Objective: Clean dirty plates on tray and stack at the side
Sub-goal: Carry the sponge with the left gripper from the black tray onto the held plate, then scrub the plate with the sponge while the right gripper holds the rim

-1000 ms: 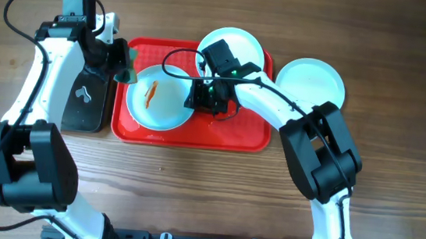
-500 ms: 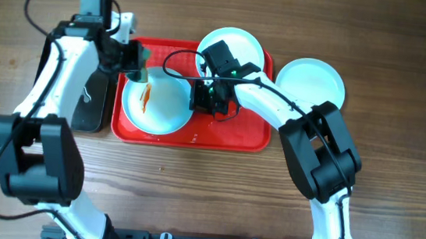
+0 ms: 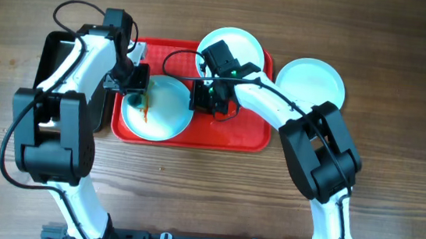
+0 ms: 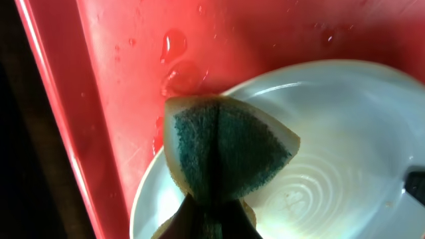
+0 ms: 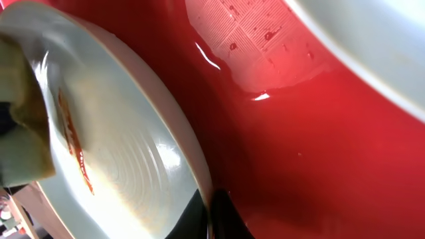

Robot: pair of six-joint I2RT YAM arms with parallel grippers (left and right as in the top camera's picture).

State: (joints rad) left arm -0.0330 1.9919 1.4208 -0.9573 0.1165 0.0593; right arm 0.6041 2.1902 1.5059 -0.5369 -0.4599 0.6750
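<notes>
A dirty plate [image 3: 163, 113] with an orange-brown sauce smear [image 5: 73, 143] sits at the left of the red tray [image 3: 231, 139]. My right gripper [image 3: 199, 98] is shut on that plate's right rim [image 5: 192, 159] and tilts it. My left gripper [image 3: 136, 81] is shut on a green and yellow sponge [image 4: 226, 156], which rests on the plate's left rim [image 4: 332, 126]. The sponge also shows in the right wrist view [image 5: 23, 126]. A second plate [image 3: 240, 44] lies at the tray's back. A third plate [image 3: 311, 80] lies on the table right of the tray.
A black tray [image 3: 50, 57] lies left of the red tray, partly hidden by my left arm. Water drops lie on the red tray [image 4: 174, 46]. Bare wooden table [image 3: 206, 189] runs in front of the trays.
My left arm has swung right from above the black tray, and the sponge now sits on the dirty plate's left rim. My right gripper has closed on the plate.
</notes>
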